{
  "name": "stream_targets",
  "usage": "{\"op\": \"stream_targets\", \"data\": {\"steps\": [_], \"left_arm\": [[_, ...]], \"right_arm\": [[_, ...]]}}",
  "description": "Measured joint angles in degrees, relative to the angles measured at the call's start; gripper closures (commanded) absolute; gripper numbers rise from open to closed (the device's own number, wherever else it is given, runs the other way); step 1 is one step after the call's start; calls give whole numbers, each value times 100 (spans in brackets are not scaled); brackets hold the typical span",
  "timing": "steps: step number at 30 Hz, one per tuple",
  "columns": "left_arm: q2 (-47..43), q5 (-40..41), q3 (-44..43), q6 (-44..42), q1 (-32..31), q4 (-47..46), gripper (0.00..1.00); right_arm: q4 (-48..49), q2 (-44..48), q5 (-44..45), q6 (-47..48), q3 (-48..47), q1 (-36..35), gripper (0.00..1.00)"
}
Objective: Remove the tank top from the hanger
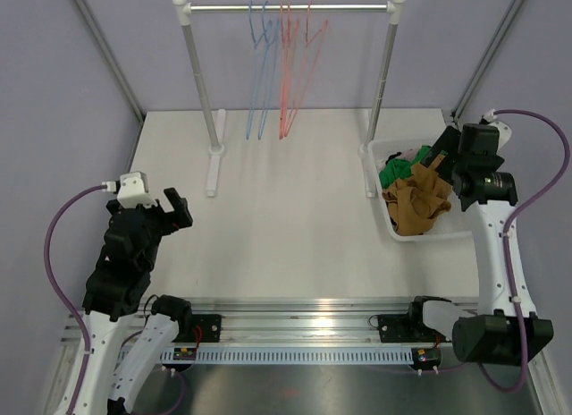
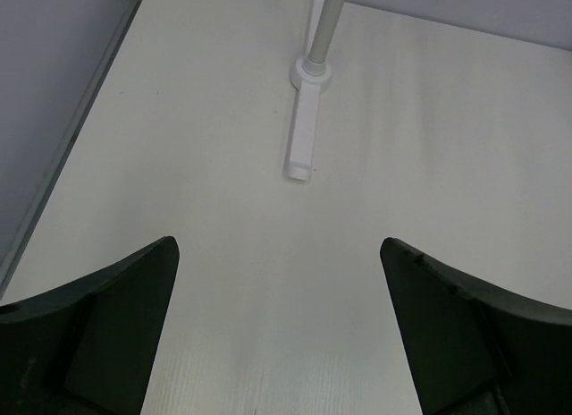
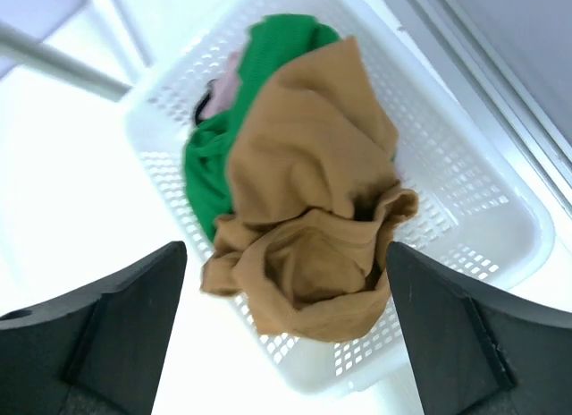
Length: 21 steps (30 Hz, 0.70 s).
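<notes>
A tan tank top [image 1: 418, 199] lies crumpled in the white basket [image 1: 375, 156] at the right, on top of a green garment [image 1: 394, 172]; it also shows in the right wrist view [image 3: 308, 218], draped over the basket's rim. Bare blue hangers [image 1: 261, 71] and red hangers [image 1: 295, 71] hang on the rack's rail [image 1: 290, 7]. My right gripper [image 1: 440, 151] is open and empty above the basket [image 3: 465, 182]. My left gripper [image 1: 177, 209] is open and empty over the bare table at the left [image 2: 279, 254].
The white rack stands at the back on two posts, with feet on the table [image 1: 214, 156] [image 1: 368, 160]; the left foot shows in the left wrist view [image 2: 306, 129]. The grey frame rails run along both table sides.
</notes>
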<state>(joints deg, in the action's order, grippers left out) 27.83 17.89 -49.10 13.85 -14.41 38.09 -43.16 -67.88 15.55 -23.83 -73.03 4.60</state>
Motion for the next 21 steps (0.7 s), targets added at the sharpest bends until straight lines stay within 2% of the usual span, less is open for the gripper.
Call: {"op": "stream_targets", "data": {"steps": [7, 12, 21], "left_arm": [[4, 468, -299, 157, 76, 398, 1], [-39, 682, -754, 208, 76, 734, 1], [-151, 684, -1257, 175, 81, 1770, 1]], "right_arm": [[-254, 1211, -1342, 426, -61, -96, 1], [-525, 2142, -1814, 826, -122, -505, 1], [-1355, 3023, -1609, 1338, -157, -1185, 1]]}}
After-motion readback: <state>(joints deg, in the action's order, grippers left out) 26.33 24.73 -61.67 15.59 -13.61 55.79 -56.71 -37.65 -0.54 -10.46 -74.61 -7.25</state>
